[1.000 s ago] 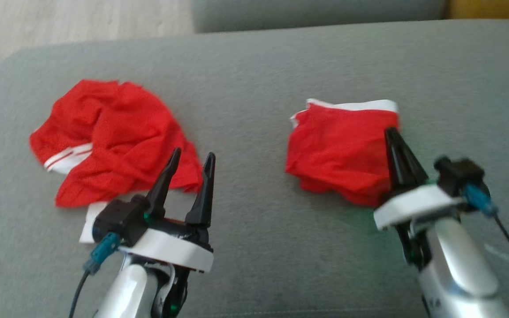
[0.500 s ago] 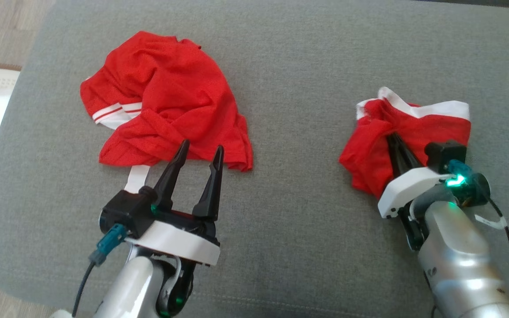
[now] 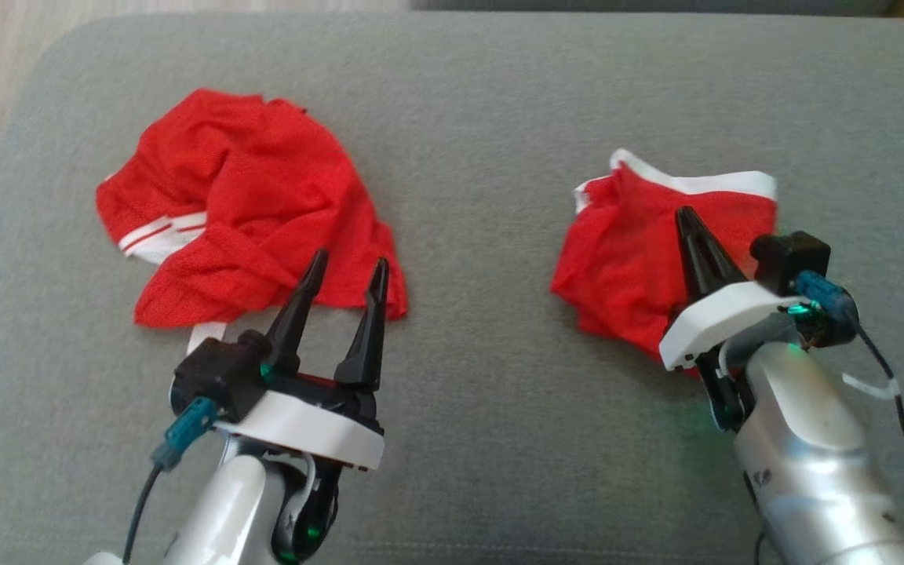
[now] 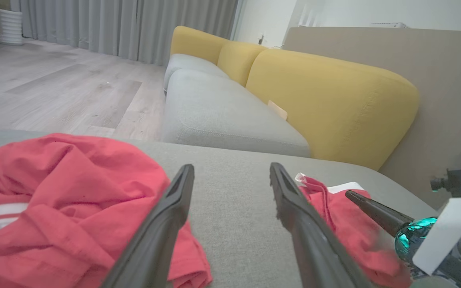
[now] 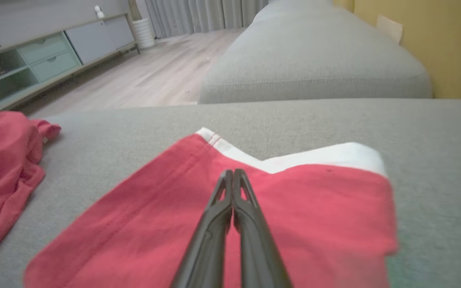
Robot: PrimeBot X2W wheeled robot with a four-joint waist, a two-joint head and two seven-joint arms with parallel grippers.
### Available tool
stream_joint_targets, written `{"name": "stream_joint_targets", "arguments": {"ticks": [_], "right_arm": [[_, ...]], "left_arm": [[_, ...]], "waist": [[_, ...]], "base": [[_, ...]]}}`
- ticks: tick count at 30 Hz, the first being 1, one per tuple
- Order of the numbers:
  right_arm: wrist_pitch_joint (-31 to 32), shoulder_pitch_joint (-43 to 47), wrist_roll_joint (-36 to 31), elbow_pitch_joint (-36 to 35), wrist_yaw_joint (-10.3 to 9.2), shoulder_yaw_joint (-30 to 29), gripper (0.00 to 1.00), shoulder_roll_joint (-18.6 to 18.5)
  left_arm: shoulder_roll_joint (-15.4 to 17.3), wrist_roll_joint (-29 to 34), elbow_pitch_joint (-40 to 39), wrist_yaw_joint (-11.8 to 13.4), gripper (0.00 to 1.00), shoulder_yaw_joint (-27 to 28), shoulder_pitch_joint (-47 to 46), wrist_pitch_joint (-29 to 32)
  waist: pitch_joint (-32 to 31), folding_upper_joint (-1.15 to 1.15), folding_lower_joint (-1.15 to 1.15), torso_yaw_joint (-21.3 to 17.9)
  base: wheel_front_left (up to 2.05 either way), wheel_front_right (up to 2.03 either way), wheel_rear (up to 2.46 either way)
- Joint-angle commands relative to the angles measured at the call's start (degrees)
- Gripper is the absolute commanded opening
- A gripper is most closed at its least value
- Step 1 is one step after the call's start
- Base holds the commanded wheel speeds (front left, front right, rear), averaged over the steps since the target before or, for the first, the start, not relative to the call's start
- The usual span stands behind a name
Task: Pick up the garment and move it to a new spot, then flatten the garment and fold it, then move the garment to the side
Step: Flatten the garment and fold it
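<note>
No writing, label, brand or number can be read anywhere.

We are in a home living room. We see a long sofa with grey woven-fabric seat cushions [image 4: 222, 116] and rounded mustard-yellow backrest cushions [image 4: 334, 108]. A pale wood-plank floor [image 4: 54, 92] runs to grey floor-length pleated curtains [image 4: 126, 28], and a low grey sideboard with pale green drawers [image 5: 54, 56] stands along one wall.

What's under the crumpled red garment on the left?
A white strip pokes out at the garment's near edge, lying on the grey cushion. How far it runs underneath is covered.
</note>
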Motion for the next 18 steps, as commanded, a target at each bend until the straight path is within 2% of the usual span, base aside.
{"name": "stream_joint_targets", "arguments": {"ticks": [1, 11, 12, 13, 18], "right_arm": [[-0.36, 0.58, 0.47, -2.48, -0.05, 1.39, 0.00, 0.34], [-0.36, 10.94, 0.67, -17.74, -0.05, -1.07, 0.00, 0.35], [-0.36, 12.02, 0.09, -18.97, -0.05, -1.44, 0.57, 0.35], [-0.36, 13.16, -0.30, -20.12, -0.05, -2.00, 1.00, 0.35], [-0.37, 18.48, -0.36, -24.39, -0.05, -3.54, 1.00, 0.35]], "left_arm": [[0.15, -0.03, -1.87, 0.19, 1.00, 2.08, -1.35, -0.45], [0.15, 0.04, -2.52, 0.16, 1.00, 2.97, 0.87, -0.45], [0.15, 0.04, -2.58, 0.20, 1.00, 2.99, 1.08, -0.45], [0.15, 0.04, -2.60, 0.27, 1.00, 2.99, 1.28, -0.45], [0.15, 0.55, -2.55, 0.30, 1.00, 2.75, 2.02, -0.45]], "waist": [[-1.72, 0.00, 0.00, -1.84], [-7.08, 0.00, 0.00, -8.04], [-7.47, 0.00, 0.00, -8.55], [-7.87, 0.00, 0.00, -8.98], [-9.46, 0.00, 0.00, -10.51]], "base": [[0.00, 0.00, 0.00], [0.00, 0.00, 0.00], [0.00, 0.00, 0.00], [0.00, 0.00, 0.00], [0.00, 0.00, 0.00]]}}
